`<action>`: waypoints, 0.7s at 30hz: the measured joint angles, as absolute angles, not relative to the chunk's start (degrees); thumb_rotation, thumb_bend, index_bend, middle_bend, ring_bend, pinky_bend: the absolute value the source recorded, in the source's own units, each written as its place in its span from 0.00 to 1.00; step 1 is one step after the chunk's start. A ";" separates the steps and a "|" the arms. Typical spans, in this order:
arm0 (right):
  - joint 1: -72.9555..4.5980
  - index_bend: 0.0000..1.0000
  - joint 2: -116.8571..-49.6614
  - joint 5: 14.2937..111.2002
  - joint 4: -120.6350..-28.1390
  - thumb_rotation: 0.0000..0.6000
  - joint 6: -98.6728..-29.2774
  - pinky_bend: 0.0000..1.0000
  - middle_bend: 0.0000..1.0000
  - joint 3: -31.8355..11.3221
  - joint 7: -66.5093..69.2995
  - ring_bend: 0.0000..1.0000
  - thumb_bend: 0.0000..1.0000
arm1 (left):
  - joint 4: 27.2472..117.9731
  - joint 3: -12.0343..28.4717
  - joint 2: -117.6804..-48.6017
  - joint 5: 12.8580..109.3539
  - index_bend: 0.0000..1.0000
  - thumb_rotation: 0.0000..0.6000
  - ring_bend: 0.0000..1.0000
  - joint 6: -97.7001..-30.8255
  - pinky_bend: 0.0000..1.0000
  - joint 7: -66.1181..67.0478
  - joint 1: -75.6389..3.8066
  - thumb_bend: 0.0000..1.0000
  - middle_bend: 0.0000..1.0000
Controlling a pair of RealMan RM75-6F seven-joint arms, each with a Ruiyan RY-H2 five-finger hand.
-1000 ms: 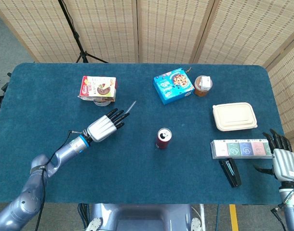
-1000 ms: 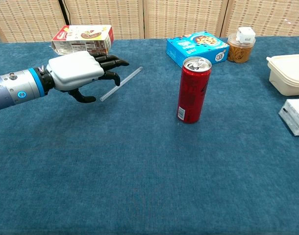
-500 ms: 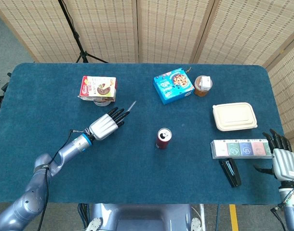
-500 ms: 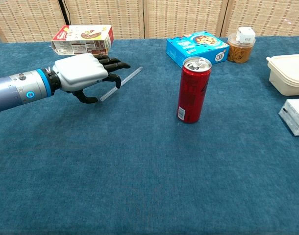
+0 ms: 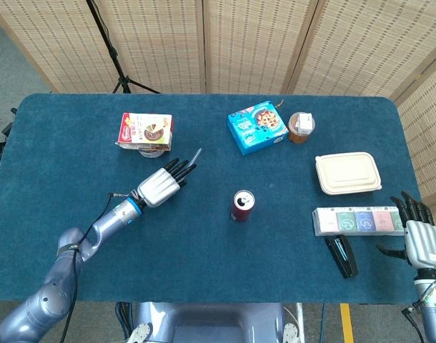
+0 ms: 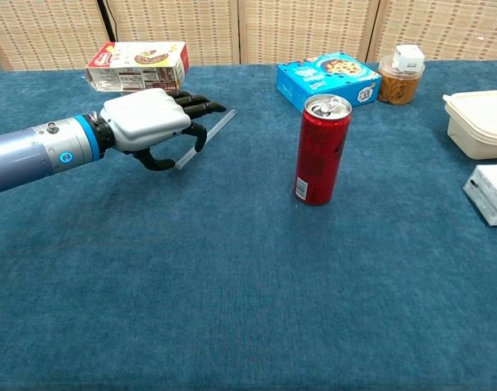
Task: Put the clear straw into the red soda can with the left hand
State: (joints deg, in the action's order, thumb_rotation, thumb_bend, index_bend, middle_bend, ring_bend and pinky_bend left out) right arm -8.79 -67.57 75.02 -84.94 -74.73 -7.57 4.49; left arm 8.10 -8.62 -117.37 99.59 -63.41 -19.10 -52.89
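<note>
The left hand [image 6: 151, 124] hovers over the clear straw [image 6: 206, 138], fingers loosely spread and holding nothing; the straw lies flat on the table [image 6: 232, 285], left of the upright red soda can [image 6: 321, 149]; the right hand [image 5: 422, 239] hovers spread at the near right edge.

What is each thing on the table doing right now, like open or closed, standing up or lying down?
clear straw: lying flat on the cloth, not lifted
red soda can: standing upright, top opened
left hand: over the straw, fingers spread, holding nothing
right hand: at the table edge, holding nothing
white lunch box: lid closed
blue box: lying flat
red snack box: lying on its side
</note>
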 measured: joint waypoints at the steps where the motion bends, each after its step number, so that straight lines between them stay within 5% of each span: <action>1: -8.81 0.10 -67.56 75.04 -84.96 1.00 -74.66 0.00 0.00 -7.54 4.50 0.00 0.00 | 8.11 -8.54 -117.52 99.46 0.43 1.00 0.00 -63.32 0.12 -19.04 -53.00 0.32 0.00; 21: -8.76 0.10 -67.41 74.98 -85.24 1.00 -74.74 0.00 0.00 -7.58 4.45 0.00 0.00 | 7.99 -8.33 -118.26 98.44 0.44 1.00 0.00 -61.02 0.12 -17.98 -53.98 0.32 0.00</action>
